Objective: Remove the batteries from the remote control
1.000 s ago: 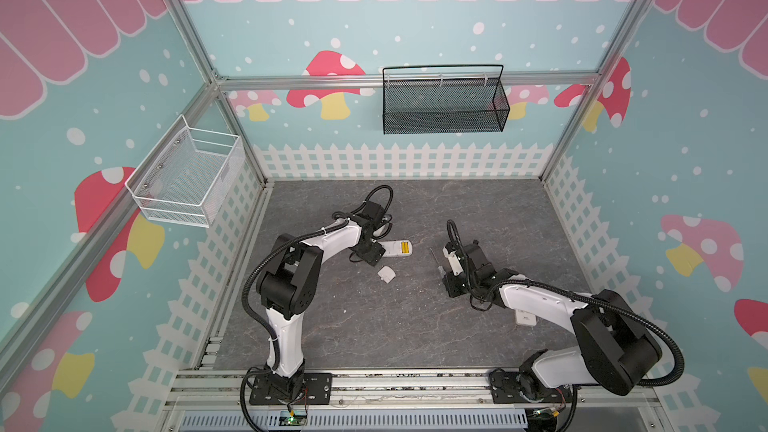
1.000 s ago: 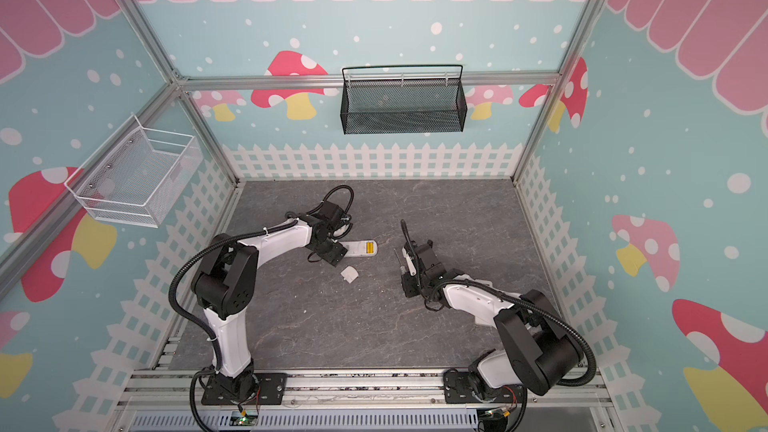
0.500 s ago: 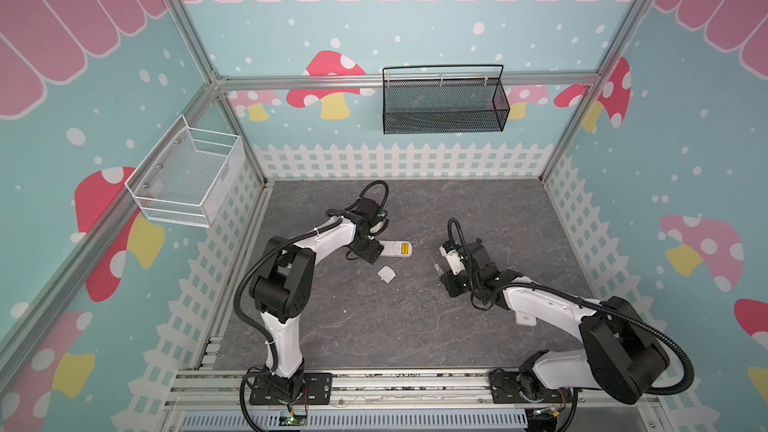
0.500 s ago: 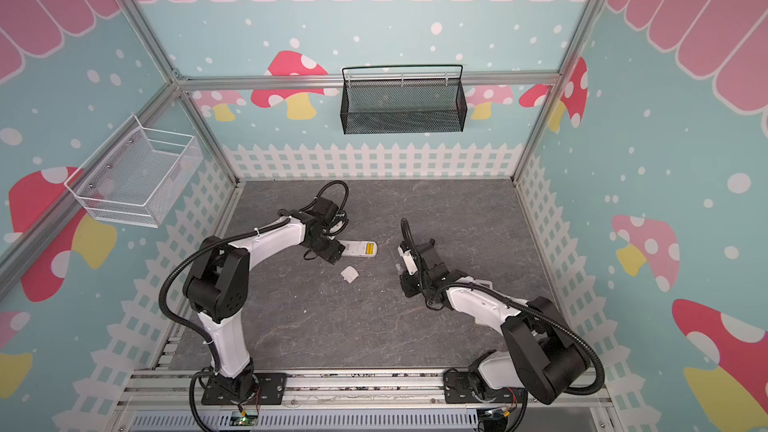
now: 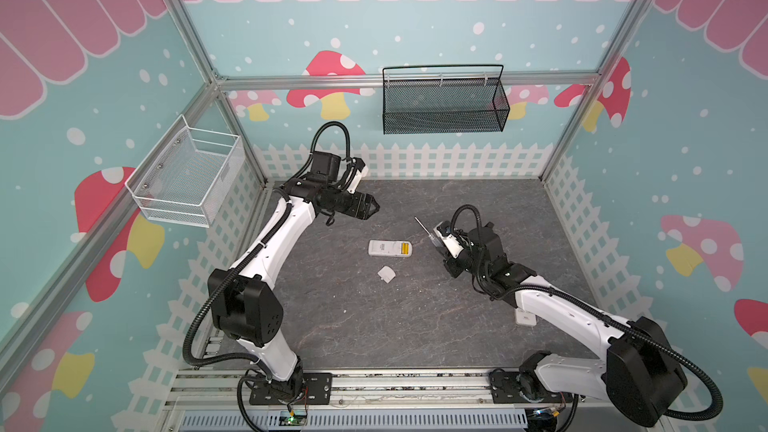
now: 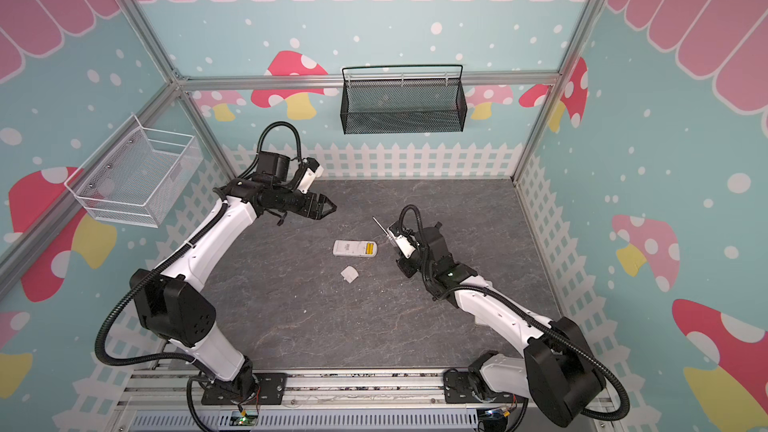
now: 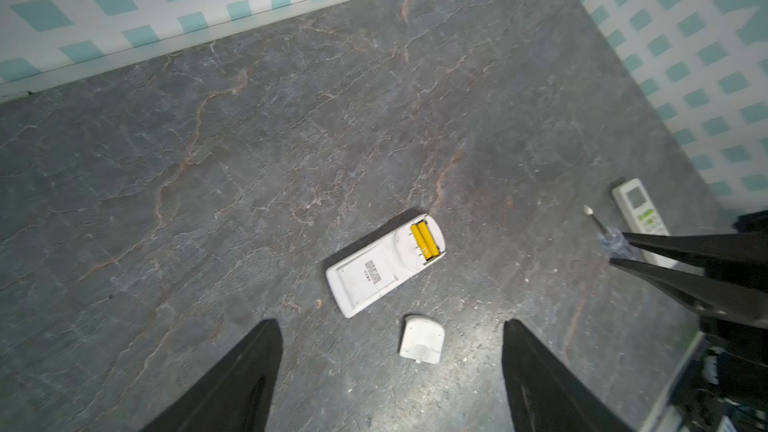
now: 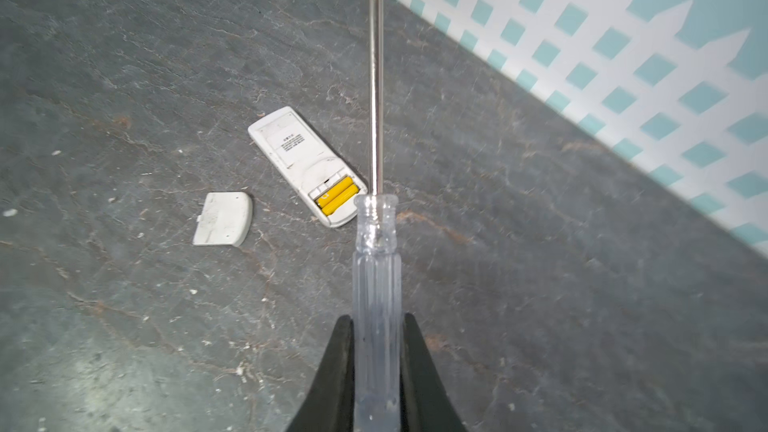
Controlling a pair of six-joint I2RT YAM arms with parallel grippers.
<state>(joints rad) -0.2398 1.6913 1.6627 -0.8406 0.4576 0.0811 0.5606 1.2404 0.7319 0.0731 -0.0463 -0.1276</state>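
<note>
The white remote control (image 5: 384, 248) (image 6: 349, 248) (image 7: 365, 280) (image 8: 291, 147) lies face down mid-table with its compartment uncovered. Two yellow batteries (image 5: 405, 248) (image 6: 370, 248) (image 7: 424, 241) (image 8: 337, 196) sit side by side inside it. Its white battery cover (image 5: 386, 274) (image 7: 422, 339) (image 8: 223, 219) lies loose beside it. My left gripper (image 5: 376, 209) (image 6: 332, 206) (image 7: 390, 326) hangs open and empty above the table, behind the remote's left part. My right gripper (image 5: 437, 245) (image 8: 377, 320) is shut on a clear-handled screwdriver (image 8: 376, 251), right of the remote, with its shaft pointing to the back left.
A second white remote (image 5: 524, 317) (image 7: 636, 205) lies under my right arm near the right fence. A black mesh basket (image 5: 444, 105) hangs on the back wall and a white wire basket (image 5: 187, 176) on the left wall.
My left gripper has lifted off the remote's left end and drawn back toward the rear, still open. The right gripper with the screwdriver has moved toward the back.
</note>
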